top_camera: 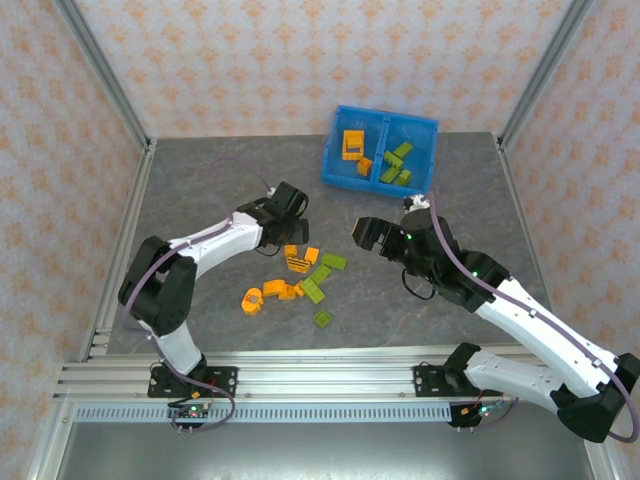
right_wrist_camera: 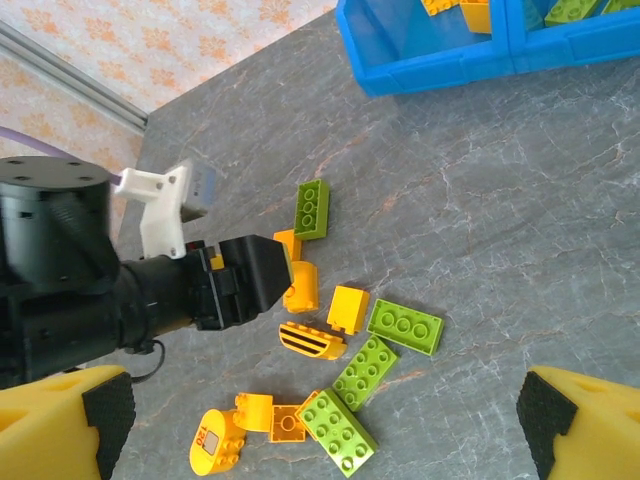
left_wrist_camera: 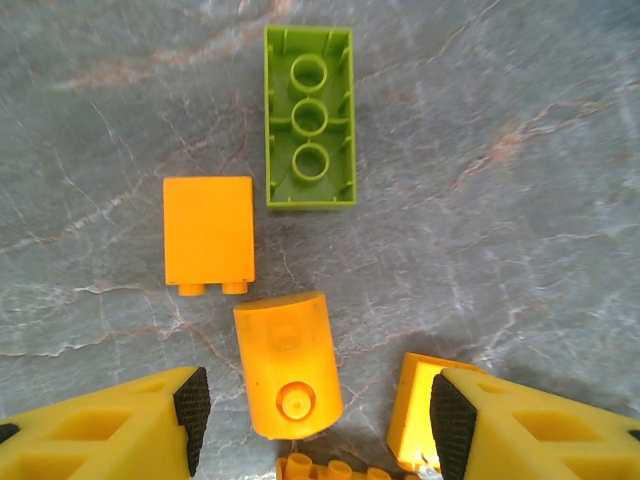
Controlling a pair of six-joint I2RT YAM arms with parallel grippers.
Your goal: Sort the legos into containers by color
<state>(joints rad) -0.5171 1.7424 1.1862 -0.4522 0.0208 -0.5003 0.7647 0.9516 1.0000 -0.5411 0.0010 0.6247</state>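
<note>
Grey marbled table point(top_camera: 220, 190), peach patterned walls point(top_camera: 300, 60), aluminium front rail point(top_camera: 300, 380)

Clearance log, positions taken from the blue bin point(top_camera: 350, 185).
1. Bare table point(top_camera: 200, 180) along the bin's near wall: I count it passable.
2. Right gripper point(top_camera: 366, 236), jaws wide, hangs just nearer than that strip.
3. Left gripper point(top_camera: 288, 212), near-left of the bin, jaws part open above an orange round brick point(left_wrist_camera: 290, 365).
4. Loose legos point(top_camera: 300, 275), nearer again, clustered tight.
5. Frame post point(top_camera: 545, 70) off the bin's far-right corner.

Orange and green legos point(right_wrist_camera: 404, 326) lie beside the left gripper point(right_wrist_camera: 264, 277), blue bin point(right_wrist_camera: 440, 72) beyond.
</note>
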